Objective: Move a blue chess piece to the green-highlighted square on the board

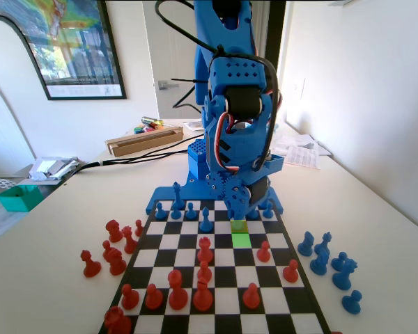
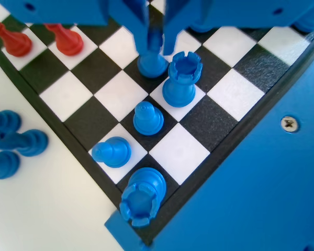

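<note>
Blue chess piece (image 2: 152,61): standing upright on the board (image 2: 78,123), directly between the fingers (image 2: 156,29), which are straddling its head, slightly apart, grip unconfirmed. Green-highlighted square (image 1: 241,241): lying just beyond the fingers, toward the red side.

The blue arm (image 1: 233,104) bends steeply down over the board's (image 1: 195,306) far rows; its gripper (image 2: 156,49) hangs low, jaws narrowly apart around a blue pawn (image 2: 153,60).

Fixed view low along the board (image 1: 216,278) toward the arm; wrist view close above its corner.
</note>
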